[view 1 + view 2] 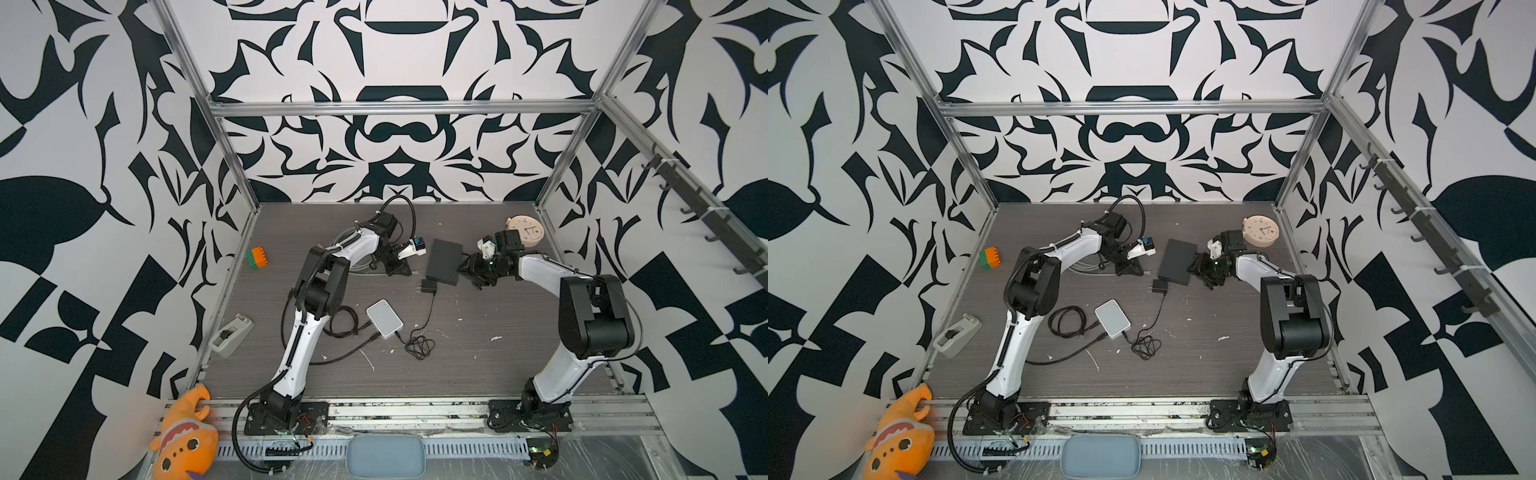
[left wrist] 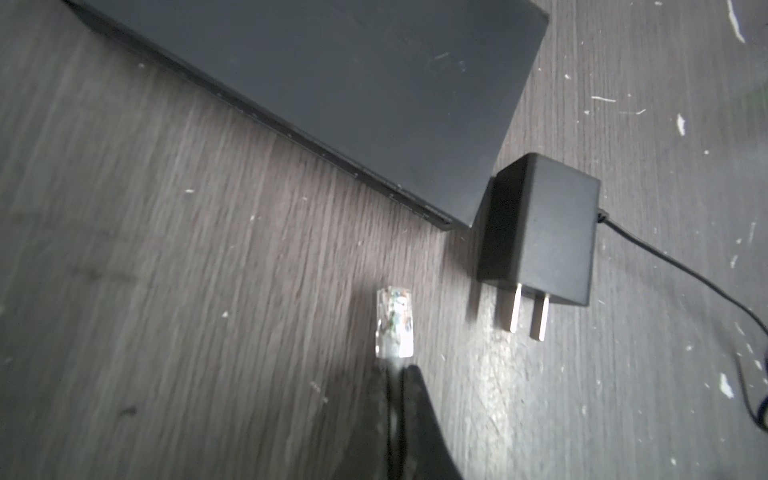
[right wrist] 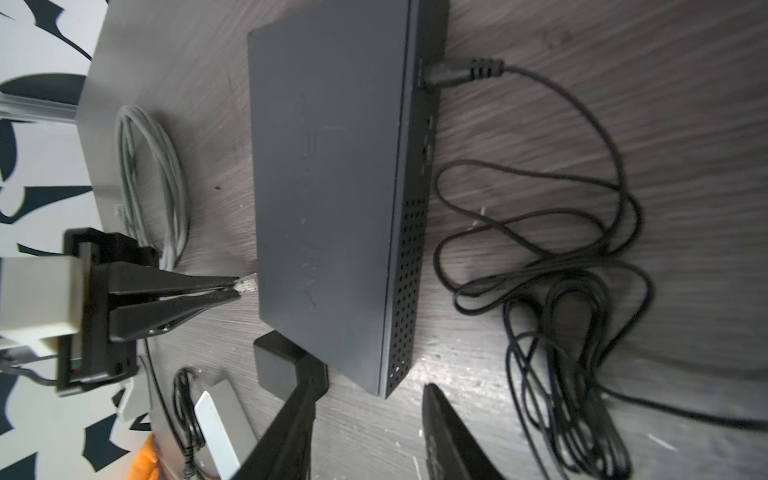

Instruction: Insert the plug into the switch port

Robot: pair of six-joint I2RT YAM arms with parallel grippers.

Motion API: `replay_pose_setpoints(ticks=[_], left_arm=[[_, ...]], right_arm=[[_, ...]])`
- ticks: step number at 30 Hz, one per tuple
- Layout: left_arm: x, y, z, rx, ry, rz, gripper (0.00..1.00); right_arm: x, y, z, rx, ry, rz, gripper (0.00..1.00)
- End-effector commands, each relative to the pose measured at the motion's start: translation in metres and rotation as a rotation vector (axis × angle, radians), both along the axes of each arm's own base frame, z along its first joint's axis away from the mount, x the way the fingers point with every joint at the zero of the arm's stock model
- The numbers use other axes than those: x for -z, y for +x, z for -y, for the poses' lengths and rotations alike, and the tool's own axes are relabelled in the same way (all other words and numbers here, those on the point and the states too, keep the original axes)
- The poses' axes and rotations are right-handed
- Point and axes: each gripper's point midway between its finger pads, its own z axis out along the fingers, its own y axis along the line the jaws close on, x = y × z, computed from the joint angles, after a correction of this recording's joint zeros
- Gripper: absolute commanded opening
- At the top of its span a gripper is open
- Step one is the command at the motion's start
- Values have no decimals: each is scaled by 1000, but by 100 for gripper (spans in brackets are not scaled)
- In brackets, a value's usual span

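As one orange-and-green block (image 1: 257,258) and one tape dispenser (image 1: 230,334) sat idle along the left edge of the worktop (image 1: 498,365), the left gripper (image 2: 401,374) stayed out over the worktop's middle. It was clamped shut on the cable just behind the single clear plug (image 2: 394,324). That hold apparently left the connector's nose free to enter a port.

The plug hung low, aimed at the long left side of the one black switch (image 1: 444,262). It was near the switch but not touching it, with bare wood showing between them in the left wrist view. No port could be made out on that side.

One grey cable coil (image 3: 153,178) lay behind the gripper. One white box (image 1: 384,319) rested toward the near edge.

One black power adapter (image 2: 540,232) lay against the switch's near corner, prongs bare.

A black lead (image 3: 461,70) was already plugged into the switch's right side.

The right gripper (image 3: 370,399) hovered there with its jaws parted and nothing held, seemingly placed to brace the switch against the push.

One clock (image 1: 525,228) sat in the far right corner.
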Motion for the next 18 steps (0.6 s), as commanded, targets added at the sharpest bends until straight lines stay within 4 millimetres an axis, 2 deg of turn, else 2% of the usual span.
replay_pose_setpoints(ticks=[1, 5, 13, 18], left_arm=[[13, -16, -4, 52, 74, -57, 0], [19, -17, 2, 74, 106, -49, 0], [0, -17, 24, 98, 24, -46, 0], [-9, -31, 42, 148, -4, -41, 0]], right_arm=[[-13, 14, -2, -47, -27, 87, 50], [-8, 21, -1, -53, -38, 99, 51], [-9, 42, -5, -64, -24, 135, 52], [-11, 50, -6, -84, -37, 141, 52]])
